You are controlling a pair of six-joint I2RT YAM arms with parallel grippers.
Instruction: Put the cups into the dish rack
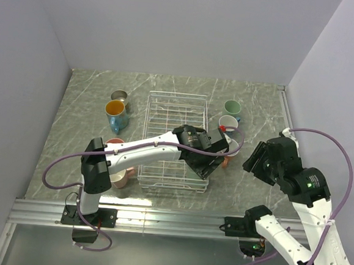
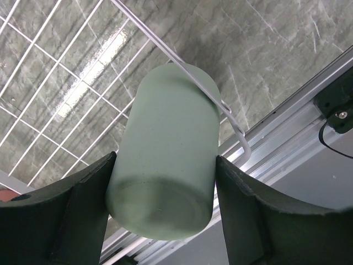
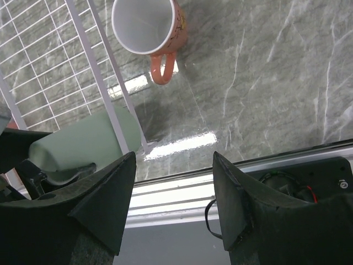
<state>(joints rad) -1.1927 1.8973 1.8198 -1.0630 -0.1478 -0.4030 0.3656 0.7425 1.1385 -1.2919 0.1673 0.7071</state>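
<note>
Left jaws clasping mint mug (image 2: 165, 160), hidden from above, right jaws apart

Bright, even overhead light fills all views. Glare streaks shine on the marble table (image 3: 276, 83) in both wrist views; a soft shadow lies beside the mint cup (image 3: 77, 146).

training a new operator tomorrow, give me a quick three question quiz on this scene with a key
1. True or false: the right pincer grips a cup.
2. Colour of the held cup in the left pincer: A pink, B mint green, C teal?
3. Fill in: in the top view, the orange-lined cup stands to the ___ of the dish rack.
Key: 1 false; 2 B; 3 left.
</note>
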